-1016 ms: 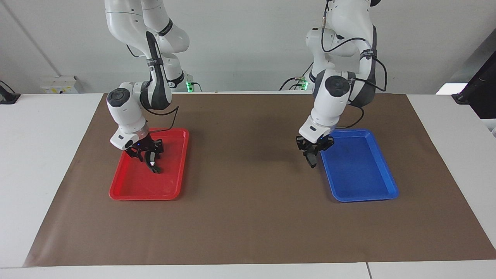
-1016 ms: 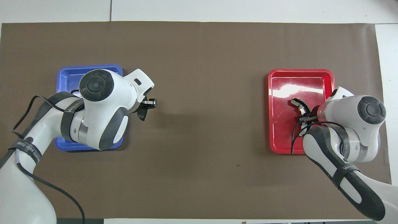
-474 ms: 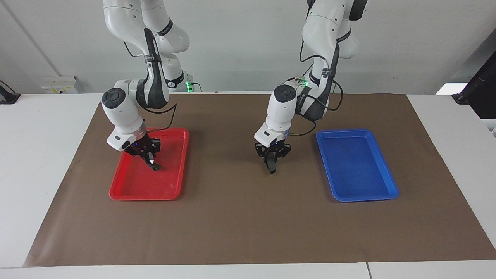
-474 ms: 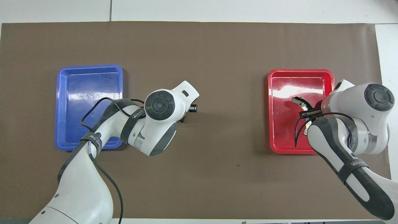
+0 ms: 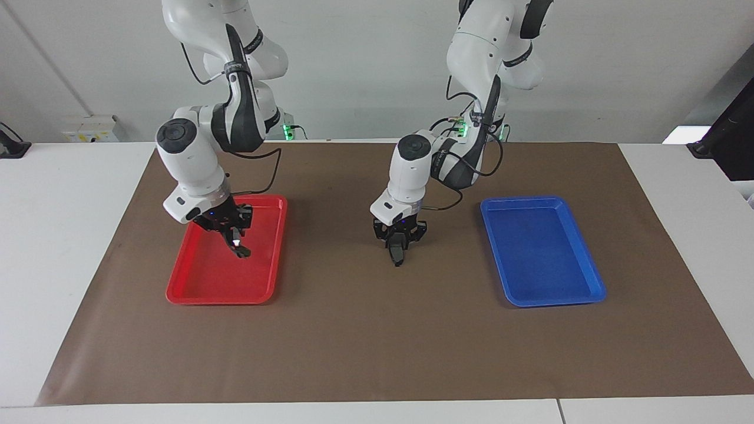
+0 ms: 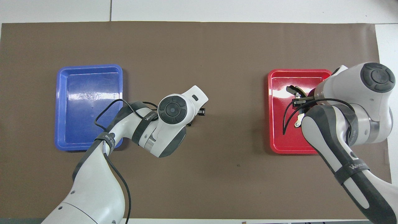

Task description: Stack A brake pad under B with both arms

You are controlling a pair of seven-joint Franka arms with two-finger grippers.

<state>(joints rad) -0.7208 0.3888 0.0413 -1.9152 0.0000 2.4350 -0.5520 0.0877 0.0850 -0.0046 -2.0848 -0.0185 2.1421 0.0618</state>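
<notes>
Two trays (image 5: 177, 292) (image 5: 595, 291) well apart on mat (image 5: 377, 353)

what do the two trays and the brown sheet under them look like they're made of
Red tray and blue tray: probably moulded plastic, glossy, with bright highlights in the overhead view. Brown sheet: looks like matte paper or thin mat, flat, no shine.

Robot lab bench.
Two arms (image 5: 194, 159) are mounted at a white table (image 5: 59, 235) covered by brown paper (image 5: 377, 341), with plain grey walls.
</notes>
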